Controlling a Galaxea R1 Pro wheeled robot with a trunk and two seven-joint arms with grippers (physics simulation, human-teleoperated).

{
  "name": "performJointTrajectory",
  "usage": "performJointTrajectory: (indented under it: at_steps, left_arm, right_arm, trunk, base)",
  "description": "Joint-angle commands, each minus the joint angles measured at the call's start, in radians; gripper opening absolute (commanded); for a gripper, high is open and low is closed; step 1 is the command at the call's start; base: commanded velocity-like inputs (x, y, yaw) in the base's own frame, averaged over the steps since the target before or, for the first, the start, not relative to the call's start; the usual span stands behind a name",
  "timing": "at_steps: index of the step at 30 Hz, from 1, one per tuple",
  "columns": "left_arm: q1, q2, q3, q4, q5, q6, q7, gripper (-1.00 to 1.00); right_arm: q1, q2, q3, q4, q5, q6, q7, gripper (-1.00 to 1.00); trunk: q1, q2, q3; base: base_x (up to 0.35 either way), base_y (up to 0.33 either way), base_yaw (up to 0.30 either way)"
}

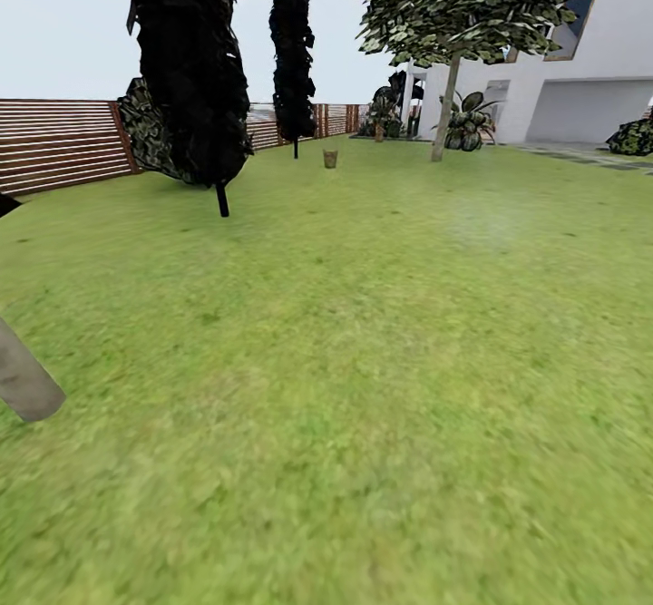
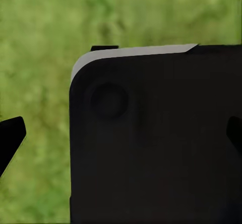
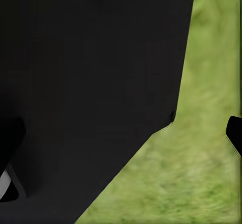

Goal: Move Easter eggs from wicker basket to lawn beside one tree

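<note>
Lawn [image 1: 363,424] up close, small brown container [image 1: 330,159] far off w/ contents unreadable, left gripper open, right gripper's state can't tell

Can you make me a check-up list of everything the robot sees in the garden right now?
Surface: lawn, flat mottled green grass, stretching to the fence and the house.
Job's things: grey tree trunk at the near left edge; only its bare base is in frame.
Clutter: small tan object far off on the grass, too small to identify.
End effectors: left end effector has its fingertips wide apart, over grass and a dark robot part. Right end effector has one fingertip clear, so its state is unclear.
Cables: nothing seen.
Surroundings: black conifers, leafy tree, slatted fence, white house, shrubs.
</note>
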Motion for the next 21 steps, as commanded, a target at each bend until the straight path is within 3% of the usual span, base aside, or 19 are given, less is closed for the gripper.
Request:
performJointTrajectory:
  at_steps: [1,21]
  left_arm:
    - [0.000,0.000,-0.001,0.001,0.001,-0.003,0.000,1.00]
    - [0.000,0.000,-0.002,0.001,0.001,-0.003,0.000,1.00]
  right_arm:
    - [0.000,0.000,0.000,-0.001,0.000,-0.001,0.001,1.00]
    - [0.000,0.001,0.000,-0.001,0.000,-0.001,0.001,1.00]
  trunk:
    - [0.001,0.000,-0.001]
    - [0.001,0.000,-0.001]
  base:
    - [0.340,0.000,0.000]
    - [0.340,0.000,0.000]
